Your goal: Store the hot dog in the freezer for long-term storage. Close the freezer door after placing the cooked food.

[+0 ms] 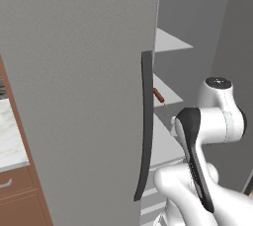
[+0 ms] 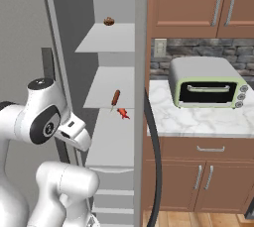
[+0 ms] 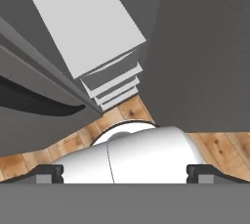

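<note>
End effector (image 3: 125, 171): seen in the hand view, its two dark fingertips (image 3: 49, 171) far apart at the bottom corners, released, with nothing between them but the robot's own white body
Freezer door (image 2: 140, 97): swung out and seen edge-on in the right base view, a thin grey strip with its long dark handle (image 2: 155, 161) curving down beside it; its lower end is cut off by the frame
Freezer (image 2: 99, 8): open, with white shelves stepping up inside and white drawers (image 2: 111, 198) stacked at the bottom
Hot dog (image 2: 115, 97): lies on the middle white shelf (image 2: 101, 94), near its front edge, slim and reddish-brown; in the left base view most of it shows past the left door's handle (image 1: 145, 121)
Red mark (image 2: 123, 114): a small red shape just below the hot dog, too small to identify
Upper shelf (image 2: 99, 40): holds a round dark-brown lump (image 2: 109, 21) toward the back
Counter (image 2: 198, 117): marble, to the right of the freezer door, carrying a pale green toaster oven (image 2: 206, 88)
</note>
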